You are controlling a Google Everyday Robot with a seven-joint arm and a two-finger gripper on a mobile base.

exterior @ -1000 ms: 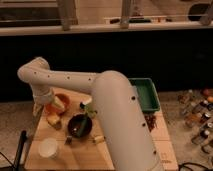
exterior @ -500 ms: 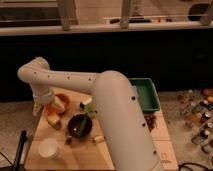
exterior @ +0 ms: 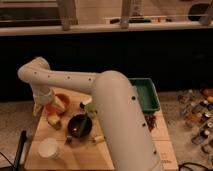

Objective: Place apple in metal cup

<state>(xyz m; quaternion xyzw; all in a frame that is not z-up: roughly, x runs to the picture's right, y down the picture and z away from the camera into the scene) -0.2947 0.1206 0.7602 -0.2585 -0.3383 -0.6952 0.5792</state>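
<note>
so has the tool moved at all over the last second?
No. The tool sits at the wooden table's far-left corner, just left of the orange bowl, same offset from the dark bowl in all three pictures.

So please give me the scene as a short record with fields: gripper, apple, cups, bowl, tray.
gripper: at the left end of the table, well above the board, beside the orange dish; jaws open, holding nothing that can be seen
apple: on the board, below the gripper, not in any cup
white cup: near the front left corner, upright
metal cup: cannot be told apart
bowl: dark, mid-board, something green at its rim
tray: green, at the right, partly hidden behind the arm
</note>
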